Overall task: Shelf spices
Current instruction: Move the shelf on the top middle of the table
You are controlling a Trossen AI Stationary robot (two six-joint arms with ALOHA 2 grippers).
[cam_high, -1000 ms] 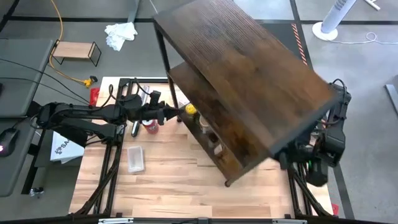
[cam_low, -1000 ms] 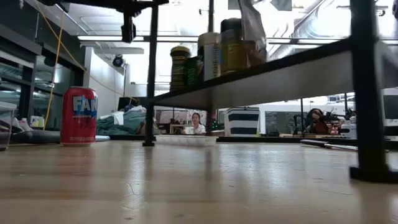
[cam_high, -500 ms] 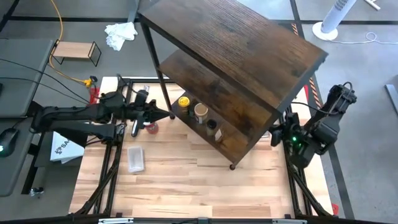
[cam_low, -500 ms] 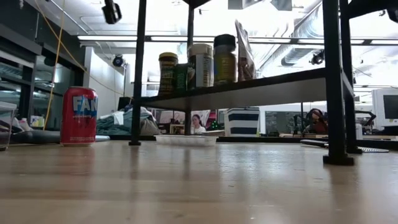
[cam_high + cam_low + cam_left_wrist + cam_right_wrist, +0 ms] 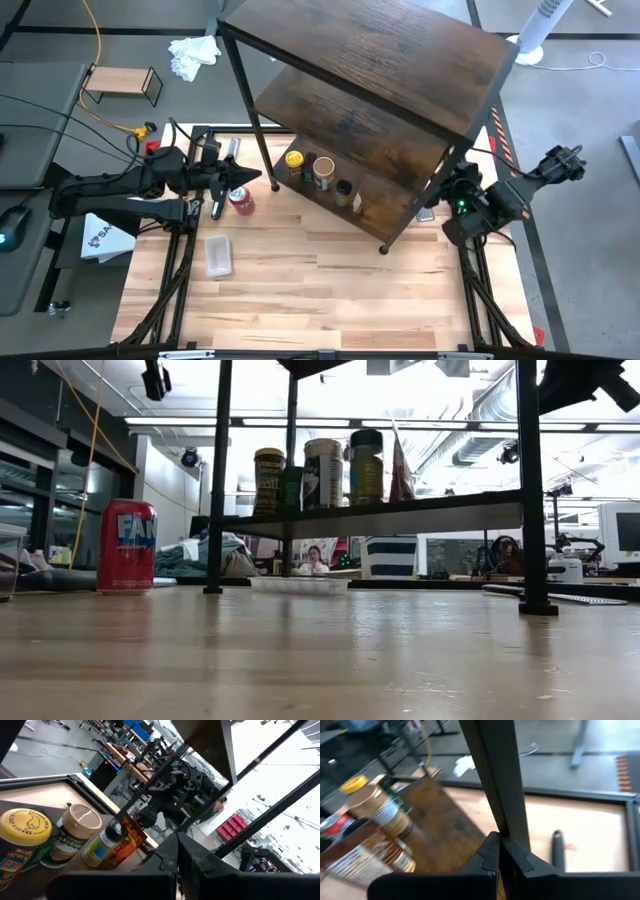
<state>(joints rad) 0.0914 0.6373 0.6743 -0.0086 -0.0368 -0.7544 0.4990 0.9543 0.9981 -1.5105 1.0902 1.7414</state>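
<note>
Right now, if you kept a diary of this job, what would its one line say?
shelf: upright on table | spices: on bottom board | left gripper: shut at front-left post | right gripper: shut at right post | red can: on table

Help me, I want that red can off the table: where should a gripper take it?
Probably across the can's round side wall at mid-height, coming from the near table edge. It stands upright, bare wood lies on that side, and the shelf stands close on its right.
</note>
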